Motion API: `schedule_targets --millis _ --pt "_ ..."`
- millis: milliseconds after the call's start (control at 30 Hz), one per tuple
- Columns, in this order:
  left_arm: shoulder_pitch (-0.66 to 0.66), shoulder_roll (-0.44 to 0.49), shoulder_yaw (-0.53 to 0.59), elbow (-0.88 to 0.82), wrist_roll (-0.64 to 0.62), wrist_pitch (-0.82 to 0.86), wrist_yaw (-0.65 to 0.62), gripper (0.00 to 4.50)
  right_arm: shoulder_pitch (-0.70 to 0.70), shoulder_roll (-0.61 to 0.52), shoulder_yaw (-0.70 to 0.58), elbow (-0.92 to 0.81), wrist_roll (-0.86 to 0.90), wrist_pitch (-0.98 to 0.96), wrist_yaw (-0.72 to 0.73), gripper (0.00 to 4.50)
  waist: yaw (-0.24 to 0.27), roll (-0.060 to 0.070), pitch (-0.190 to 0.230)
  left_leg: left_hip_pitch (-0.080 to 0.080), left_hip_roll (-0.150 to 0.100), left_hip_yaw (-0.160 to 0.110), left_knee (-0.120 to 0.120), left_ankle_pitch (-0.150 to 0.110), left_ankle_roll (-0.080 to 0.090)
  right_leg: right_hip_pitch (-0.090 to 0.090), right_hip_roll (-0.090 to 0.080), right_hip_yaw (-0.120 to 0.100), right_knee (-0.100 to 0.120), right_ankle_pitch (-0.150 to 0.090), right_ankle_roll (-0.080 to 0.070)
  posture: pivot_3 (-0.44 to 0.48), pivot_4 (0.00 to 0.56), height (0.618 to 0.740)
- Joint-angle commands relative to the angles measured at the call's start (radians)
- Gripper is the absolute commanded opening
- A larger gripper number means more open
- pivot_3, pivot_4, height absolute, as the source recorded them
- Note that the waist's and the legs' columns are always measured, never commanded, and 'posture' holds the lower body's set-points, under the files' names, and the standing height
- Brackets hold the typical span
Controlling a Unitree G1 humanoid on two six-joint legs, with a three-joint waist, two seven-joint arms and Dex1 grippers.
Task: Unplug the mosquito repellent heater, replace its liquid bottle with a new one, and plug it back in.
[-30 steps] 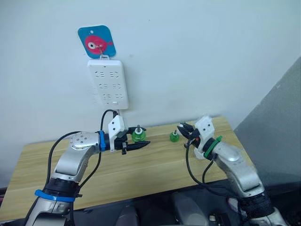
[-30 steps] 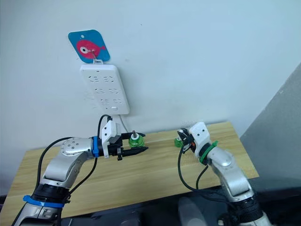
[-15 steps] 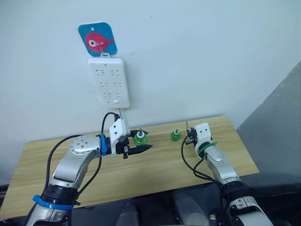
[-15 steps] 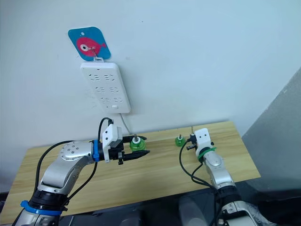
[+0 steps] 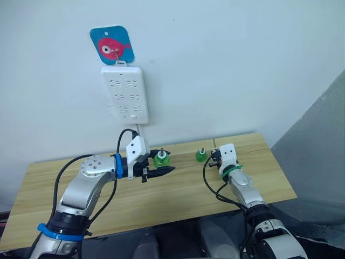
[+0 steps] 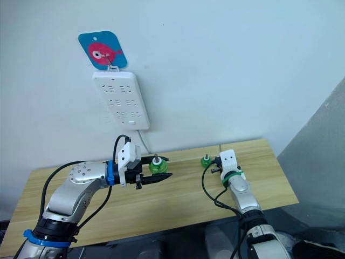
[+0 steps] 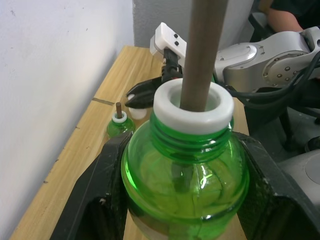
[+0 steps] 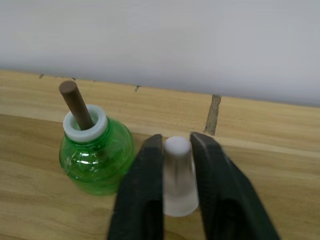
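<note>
Green glass-clear plastic bottle with a brown wick (image 7: 185, 170) sits clamped between the two black fingers of the left gripper (image 5: 157, 166), held upright above the light wooden tabletop (image 5: 161, 202) toward its back edge, the white collar and wick pointing up. Over on the other side, the right gripper (image 8: 176, 165) is low at the back edge of the table, its fingers opening around a small translucent white cap (image 8: 178, 175). Just beside that cap stands a second green wick bottle (image 8: 95, 155), resting on the wood close to the wall, apart from the fingers.

Up on the pale wall hangs the long white multi-socket power strip (image 5: 124, 95), under a blue card with a pink fish (image 5: 111, 46), and I can't make out anything plugged into it. The small white rounded heater itself I can't pick out for sure here, so where it sits is an open question.

Judging by this, we're in the bottle-swap stage, with the cap being dealt with. To do it well: keep the left grip square on the bottle's belly so the wick stays vertical, keep the right wrist clear of the standing bottle, which looks light and easy to topple, and set the cap down straight rather than dragging it along the wood
</note>
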Motion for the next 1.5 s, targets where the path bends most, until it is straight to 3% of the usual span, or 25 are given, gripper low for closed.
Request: schedule_targets --millis 33,100,133,333,433,533,633,900,1500 --pt "-0.017 0.007 0.009 -0.033 -0.02 -0.01 -0.009 2.32 0.007 -0.002 -0.035 -0.095 0.017 -0.011 -0.005 2.41 0.0 0.0 0.0 0.0 0.0 0.0 0.0 0.0 0.0 0.0 0.0 0.0 0.0 0.0 0.0 -0.155 0.178 0.736" --pt "-0.021 0.007 0.011 -0.026 -0.02 -0.013 -0.01 2.32 0.031 -0.004 -0.053 -0.201 0.047 0.027 0.007 3.08 0.0 0.0 0.0 0.0 0.0 0.0 0.0 0.0 0.0 0.0 0.0 0.0 0.0 0.0 0.0 -0.157 0.173 0.736" --pt "-0.023 0.007 0.012 -0.023 -0.02 -0.014 -0.011 2.32 0.047 -0.003 -0.06 -0.259 0.065 0.053 0.017 3.12 0.0 0.0 0.0 0.0 0.0 0.0 0.0 0.0 0.0 0.0 0.0 0.0 0.0 0.0 0.0 -0.157 0.173 0.736" --pt "-0.047 0.003 0.009 0.004 -0.02 -0.017 -0.028 2.32 0.184 -0.093 -0.037 -0.76 0.192 0.315 0.171 3.12 0.008 0.0 0.0 0.0 0.0 -0.001 0.0 0.0 0.0 0.0 0.0 0.0 0.0 -0.001 0.001 -0.168 0.163 0.736" --pt "-0.066 0.004 0.003 0.009 -0.031 -0.007 -0.05 2.32 0.232 -0.256 0.0 -1.039 0.299 0.502 0.334 3.12 0.017 0.001 0.0 0.0 0.0 0.0 0.0 0.0 0.0 0.0 0.0 0.0 -0.001 -0.001 0.001 -0.18 0.158 0.736" --pt "-0.086 0.002 -0.005 0.019 -0.036 -0.009 -0.075 2.32 0.218 -0.384 0.031 -1.215 0.391 0.634 0.438 3.12 0.017 0.0 0.0 0.0 0.0 0.0 0.0 0.0 0.0 0.0 0.0 0.0 -0.001 -0.001 0.002 -0.204 0.154 0.736" --pt "-0.117 -0.003 -0.018 0.031 -0.041 -0.018 -0.105 2.32 0.134 -0.441 0.06 -1.321 0.489 0.758 0.492 3.12 0.014 0.0 0.0 0.0 0.001 0.0 0.001 0.0 0.0 0.0 0.002 0.0 -0.001 -0.001 0.001 -0.213 0.146 0.736" --pt "-0.164 -0.019 -0.046 0.03 -0.049 -0.02 -0.141 2.32 -0.023 -0.393 0.157 -1.276 0.481 0.827 0.484 3.12 0.006 0.0 0.0 -0.003 0.001 -0.001 0.0 0.0 0.0 0.0 0.002 -0.001 -0.007 -0.001 0.001 -0.222 0.134 0.736" --pt "-0.155 -0.03 -0.056 0.008 -0.047 -0.025 -0.131 2.32 -0.122 -0.3 0.228 -1.161 0.481 0.847 0.535 3.12 -0.007 0.0 -0.001 -0.004 0.001 -0.002 0.0 0.0 0.0 0.0 0.001 -0.002 -0.007 -0.001 0.002 -0.204 0.126 0.736"
